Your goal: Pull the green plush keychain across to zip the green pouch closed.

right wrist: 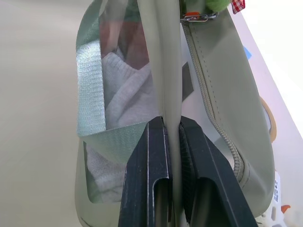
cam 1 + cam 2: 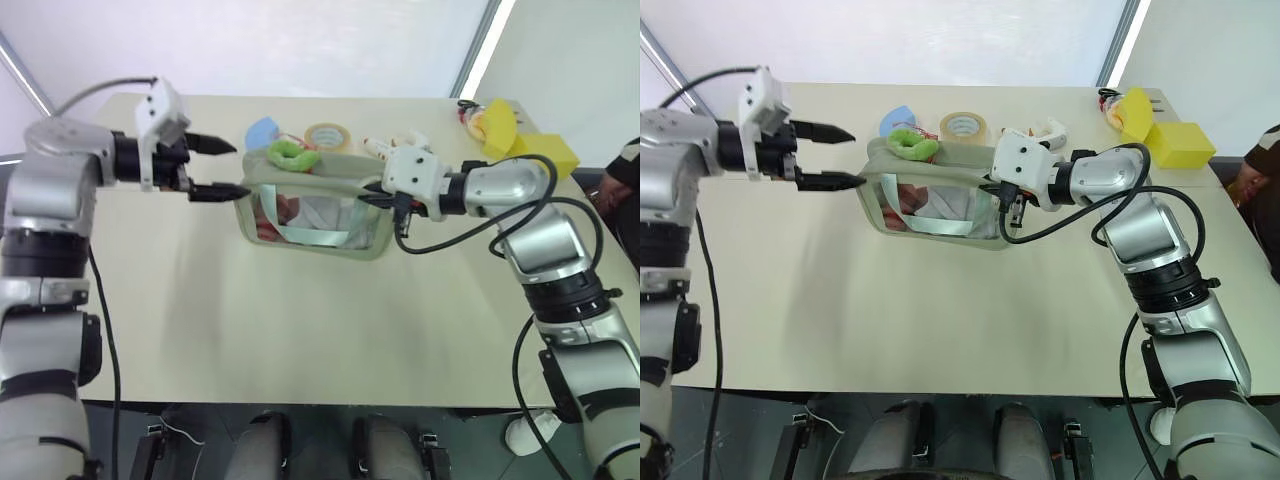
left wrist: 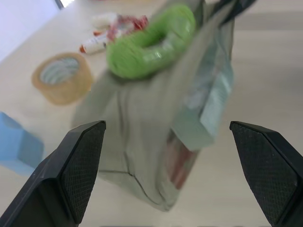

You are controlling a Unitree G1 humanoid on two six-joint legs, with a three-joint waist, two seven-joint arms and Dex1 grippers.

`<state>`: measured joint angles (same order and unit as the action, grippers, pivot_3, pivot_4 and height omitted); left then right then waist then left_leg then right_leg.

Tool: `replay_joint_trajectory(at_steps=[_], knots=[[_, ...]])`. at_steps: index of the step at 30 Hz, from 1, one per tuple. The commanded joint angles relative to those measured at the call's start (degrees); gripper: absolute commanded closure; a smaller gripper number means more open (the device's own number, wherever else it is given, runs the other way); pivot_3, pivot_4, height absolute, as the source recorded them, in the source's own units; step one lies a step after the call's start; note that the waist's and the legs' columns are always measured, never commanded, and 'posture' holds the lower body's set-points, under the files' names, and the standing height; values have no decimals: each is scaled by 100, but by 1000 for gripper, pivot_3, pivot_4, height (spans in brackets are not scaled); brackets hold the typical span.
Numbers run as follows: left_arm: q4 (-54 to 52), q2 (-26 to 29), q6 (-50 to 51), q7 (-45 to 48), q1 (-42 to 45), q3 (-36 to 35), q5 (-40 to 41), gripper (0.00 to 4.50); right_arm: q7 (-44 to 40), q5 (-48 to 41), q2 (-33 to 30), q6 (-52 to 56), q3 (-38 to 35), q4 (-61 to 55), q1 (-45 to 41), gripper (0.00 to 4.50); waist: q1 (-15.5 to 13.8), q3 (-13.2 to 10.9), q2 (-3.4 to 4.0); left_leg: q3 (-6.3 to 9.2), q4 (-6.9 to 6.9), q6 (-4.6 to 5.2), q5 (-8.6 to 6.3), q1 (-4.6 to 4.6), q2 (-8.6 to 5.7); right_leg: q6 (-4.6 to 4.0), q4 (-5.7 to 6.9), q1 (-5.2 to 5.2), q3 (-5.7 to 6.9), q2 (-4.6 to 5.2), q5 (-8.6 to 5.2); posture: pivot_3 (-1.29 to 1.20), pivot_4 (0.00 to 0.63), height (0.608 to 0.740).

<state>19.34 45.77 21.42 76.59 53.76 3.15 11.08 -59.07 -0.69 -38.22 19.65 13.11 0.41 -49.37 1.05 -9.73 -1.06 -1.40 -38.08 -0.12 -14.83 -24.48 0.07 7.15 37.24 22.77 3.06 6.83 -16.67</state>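
Note:
The green pouch [image 2: 322,218] stands upright in the middle of the table, its clear window showing red and white contents and a pale strap. The green plush keychain [image 2: 292,154] lies on the pouch's top edge near its left end; the left wrist view shows the same keychain [image 3: 151,42]. My right gripper [image 2: 380,196] is shut on the pouch's right end, and its fingers [image 1: 151,156] pinch the pouch's seam beside the zipper. My left gripper [image 2: 238,169] is open just off the pouch's left end, holding nothing, a little to the left of the keychain.
Behind the pouch lie a tape roll [image 2: 328,136], a blue block [image 2: 262,131] and small tubes [image 2: 385,146]. Yellow blocks [image 2: 545,152] sit at the back right corner. A person's arm [image 2: 622,175] shows at the right edge. The table's edge [image 2: 300,405] is near.

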Motion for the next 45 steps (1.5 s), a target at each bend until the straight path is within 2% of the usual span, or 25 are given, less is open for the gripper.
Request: replay_joint_trajectory(at_steps=[1, 3, 5, 9, 11, 13, 16, 19, 21, 26, 31, 41, 44, 45], knots=[[-110, -68, -404, -333, -31, 71, -237, 27, -42, 2, 41, -99, -6, -41, -157, 4500, -7, 0, 0, 0, 0, 0, 0, 0, 0, 0, 0, 0, 0, 0, 0, 0, 150, 740], [-15, -118, -505, -400, -17, 95, -290, 565, -66, 8, 22, -107, -6, -36, -155, 4500, -9, 0, 0, -1, 0, 0, 0, -2, 0, 0, -1, 0, 1, 0, 0, 0, 150, 740], [69, -131, -647, -387, -32, 148, -327, 1316, -80, 10, 10, -110, -12, -33, -152, 4500, -3, 0, 0, -2, 0, 0, 0, -2, -1, 0, -1, 1, 0, 0, 0, 0, 150, 740], [135, -215, -673, -375, -16, 155, -255, 3507, -76, 14, 7, -102, -31, -31, -147, 4500, -7, 0, 0, -3, 1, 0, 0, -1, -1, 0, 0, 2, 1, 0, 0, 0, 150, 740], [128, -247, -628, -349, -3, 153, -205, 4438, -60, 23, 10, -76, -34, -46, -134, 4500, -9, 0, 0, -3, 0, 0, 0, -1, -1, 0, -1, 0, 1, 0, 0, 0, 150, 740], [101, -254, -612, -342, -5, 176, -218, 4438, -74, -7, 4, -38, -65, -69, -98, 4500, -8, 0, 0, -3, 0, 0, 0, -1, -1, 0, -1, 0, 1, 0, 0, 0, 150, 740], [10, -251, -552, -244, -42, 210, -183, 4500, -266, -234, -84, 192, -207, -101, -90, 3391, -11, 0, 0, -2, 0, 0, 0, -1, -1, 0, -1, 0, 1, 0, 0, 0, 150, 740], [-26, -257, -485, -224, -36, 179, -142, 4500, -323, -320, -159, 313, -339, 6, -426, 1833, -28, 0, 0, -2, 0, 0, 0, -2, -2, 0, -1, -1, 1, 1, 0, 0, 150, 740], [-62, -263, -427, -215, -17, 155, -96, 4500, -221, -524, 27, 462, -498, 126, -904, 859, -20, -1, 2, -2, -1, 0, 0, -2, -3, 0, -2, -1, 0, 1, 0, 0, 150, 740], [-143, -291, -336, -241, -14, 153, -62, 4500, 138, -1081, 852, 1116, -688, 298, -1608, 859, -7, 0, 0, 1, 5, 0, 0, -1, -1, 0, 1, 3, 3, 0, 0, 0, 150, 740], [-211, -302, -301, -240, -41, 173, -80, 4500, 236, -1051, 1456, 1029, -365, 587, -1565, 859, -12, 0, 0, -2, 0, 0, 0, -1, -4, 0, 2, -2, 3, 1, 0, 0, 150, 740], [-454, -292, -169, -270, -145, 133, -40, 4500, 192, -719, 1389, 980, 53, 951, -1446, 859, 7, 0, 1, 0, 3, -1, 0, -5, -6, 0, 3, 4, 3, 1, 0, 0, 150, 740], [-463, -301, -171, -287, -141, 126, -41, 4500, 183, -704, 1368, 1090, 72, 923, -1456, 1674, 2, 0, 1, 0, 3, 0, 0, -5, -6, 0, 2, 4, 2, 2, 0, 0, 150, 740], [-446, -316, -178, -301, -119, 128, -43, 4500, 164, -702, 1346, 1140, 80, 896, -1451, 2126, 2, 0, 1, 1, 3, -1, 0, -5, -6, 0, 2, 4, 2, 2, 0, 0, 150, 740]])
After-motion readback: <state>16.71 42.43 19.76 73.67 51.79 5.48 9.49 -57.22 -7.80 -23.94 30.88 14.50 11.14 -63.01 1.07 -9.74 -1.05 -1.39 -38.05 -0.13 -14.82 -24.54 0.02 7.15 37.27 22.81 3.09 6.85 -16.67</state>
